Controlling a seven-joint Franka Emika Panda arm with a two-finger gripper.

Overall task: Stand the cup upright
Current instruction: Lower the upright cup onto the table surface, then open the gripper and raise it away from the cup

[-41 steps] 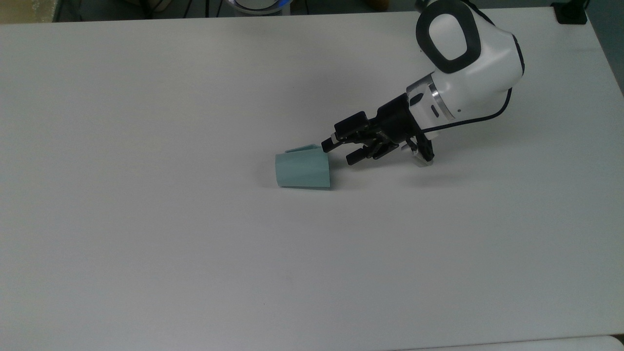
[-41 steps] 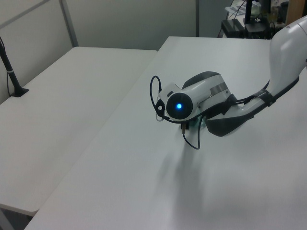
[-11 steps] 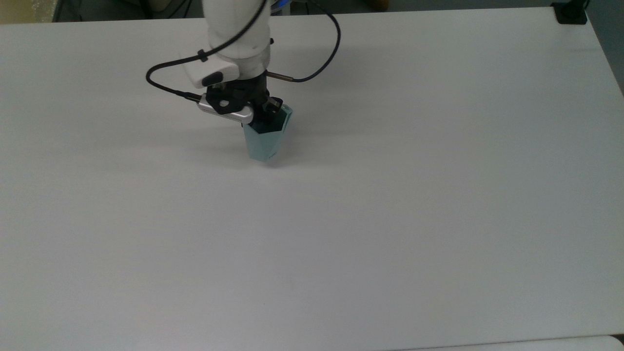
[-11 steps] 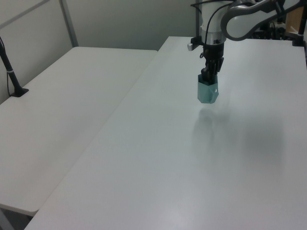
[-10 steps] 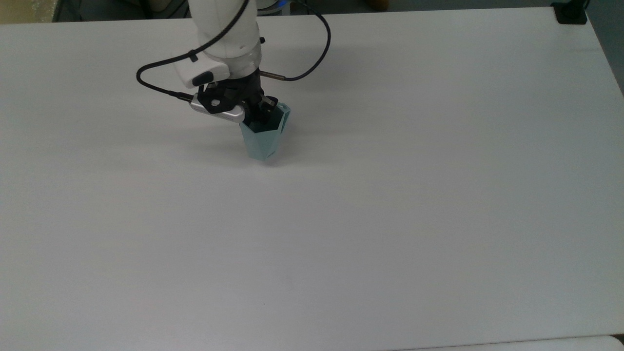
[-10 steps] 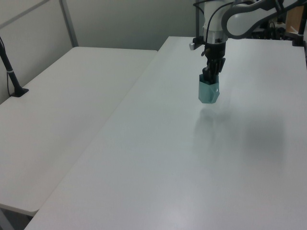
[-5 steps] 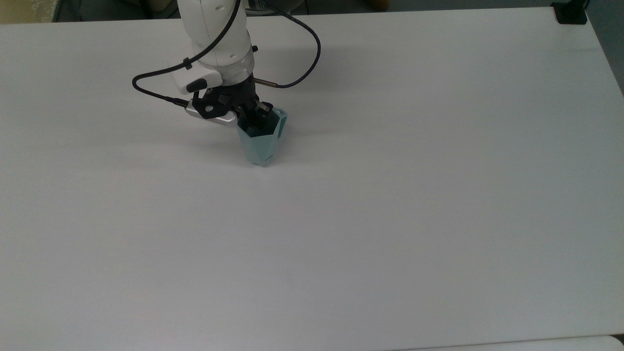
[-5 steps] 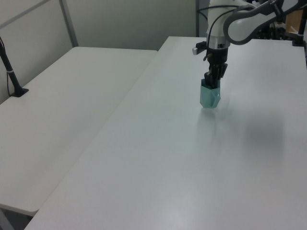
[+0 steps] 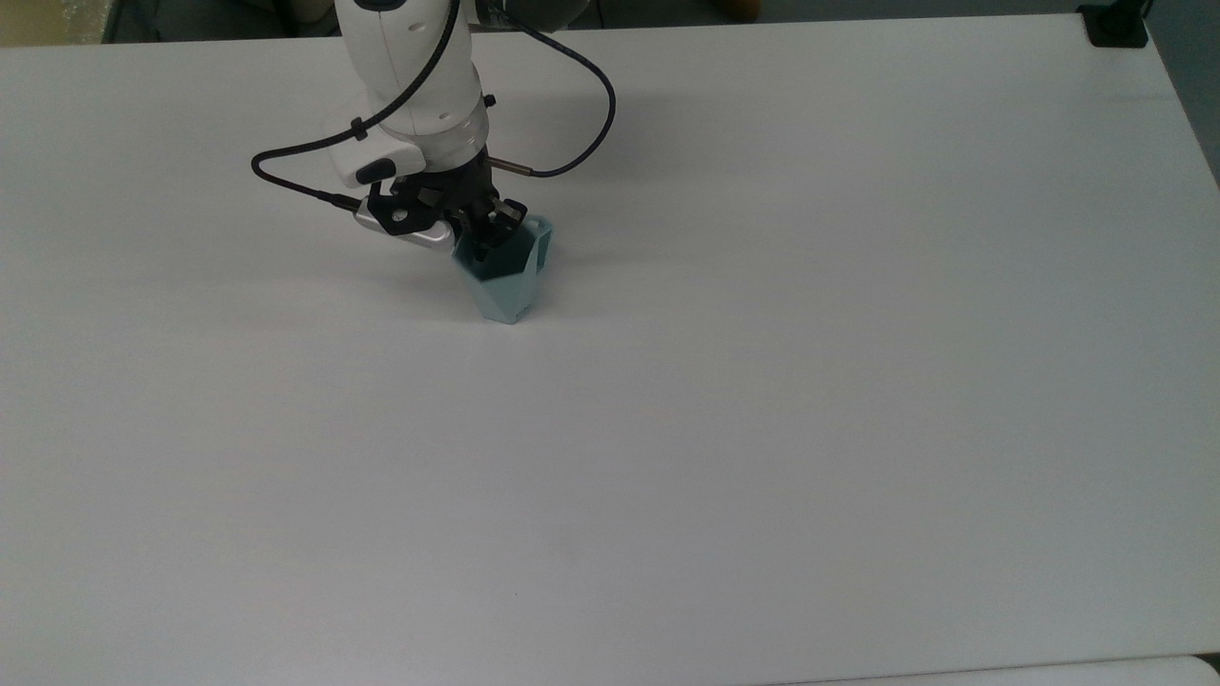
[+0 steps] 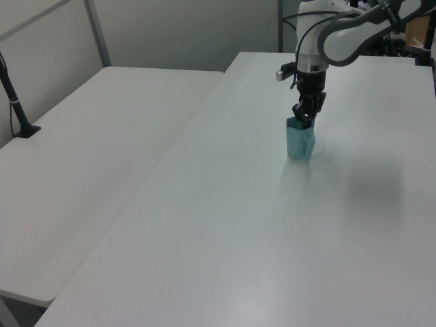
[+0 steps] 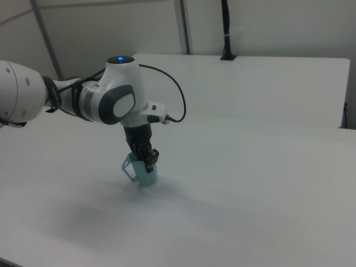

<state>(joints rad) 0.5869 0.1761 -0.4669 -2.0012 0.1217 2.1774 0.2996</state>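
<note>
From my remote station I logged the cup point(image 9: 505, 281) standing mouth-up on the white table point(image 9: 762, 381), its narrow base down and apparently touching the surface, though I could not confirm full contact from any view. It sat in the far-left part of the table in the top view, and toward the far end of the table in the left view point(image 10: 300, 142). Its body looked close to upright, with a slight lean in the right view point(image 11: 144, 173). The small side handle pointed to the top view's right, and to the right view's left. The pincer point(image 9: 488, 238) came down from above with the arm point(image 9: 410, 67) nearly vertical over it, one finger inside the mouth and the other outside the wall, so it read as clamped on the rim of the cup on the side toward the top view's upper left. In the left view the pincer point(image 10: 304, 117) entered the cup from straight above; in the right view point(image 11: 147, 158) the dark fingers overlapped the rim's near edge. A black cable point(image 9: 572, 114) looped from the wrist out to the top view's right. A second white table point(image 10: 88, 170) stood beside the first, on the left view's left.
</note>
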